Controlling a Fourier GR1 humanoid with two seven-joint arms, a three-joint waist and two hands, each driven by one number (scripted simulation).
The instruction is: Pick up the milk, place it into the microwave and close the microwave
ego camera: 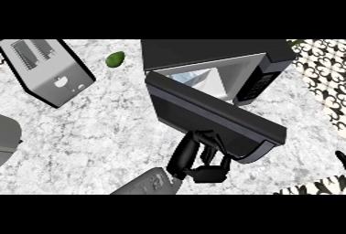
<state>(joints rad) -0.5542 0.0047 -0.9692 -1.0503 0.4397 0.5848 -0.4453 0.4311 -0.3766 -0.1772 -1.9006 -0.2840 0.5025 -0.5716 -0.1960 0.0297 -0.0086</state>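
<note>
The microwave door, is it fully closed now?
No: the microwave door stands partly open, with the lit inside of the microwave showing behind it, and one hand is at its outer face.

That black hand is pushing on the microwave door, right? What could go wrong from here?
The left hand touches the microwave door near its free edge, so it might slide off before the door is shut. The door still stands partly open, so the microwave could be left ajar. I can't clearly see the milk inside, so whether it clears the closing door is uncertain.
</note>
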